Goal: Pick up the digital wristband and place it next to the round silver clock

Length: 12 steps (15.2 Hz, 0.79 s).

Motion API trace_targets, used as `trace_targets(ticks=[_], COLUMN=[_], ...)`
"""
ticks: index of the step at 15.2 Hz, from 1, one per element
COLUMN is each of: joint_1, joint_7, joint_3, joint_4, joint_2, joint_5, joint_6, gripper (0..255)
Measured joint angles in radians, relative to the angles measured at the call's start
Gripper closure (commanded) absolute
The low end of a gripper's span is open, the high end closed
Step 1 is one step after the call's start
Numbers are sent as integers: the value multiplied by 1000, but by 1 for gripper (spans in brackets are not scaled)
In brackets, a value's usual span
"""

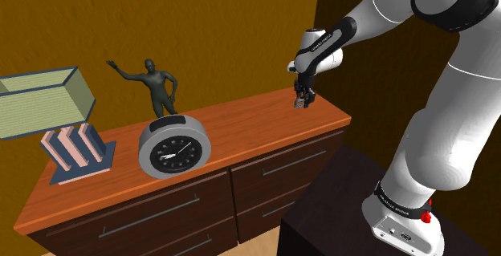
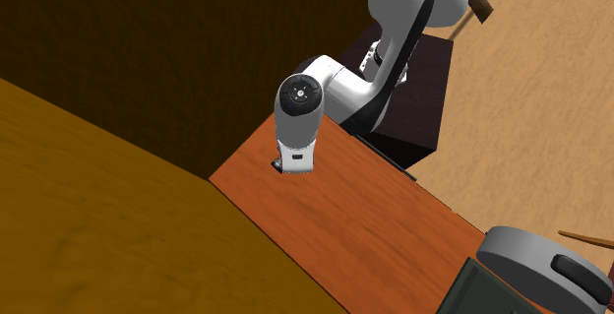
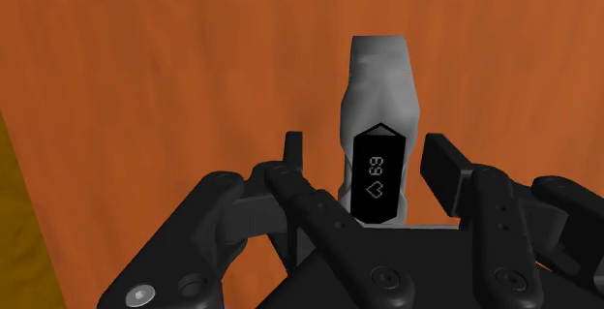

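My gripper has its fingers apart, straddling the grey wristband; one finger sits just beside it, the other leaves a gap, so nothing is clamped; the band's black screen faces me. It is at the orange-brown dresser top, near the end at the shoulder view's right, well apart from the round grey clock; ochre walls stand behind; my arm arches over from the stand, wrist pointing down.

You're looking at somebody's home here — wooden dresser with drawers, a shaded lamp, a little figurine and a clock on top.
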Motion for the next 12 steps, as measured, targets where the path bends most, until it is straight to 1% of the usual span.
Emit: trace_targets(ticks=[9, 12], joint_1=[0, 0], joint_7=[0, 7], joint_3=[0, 0], joint_4=[0, 13], joint_2=[0, -18], joint_5=[0, -12], joint_6=[0, -28], gripper=[255, 255])
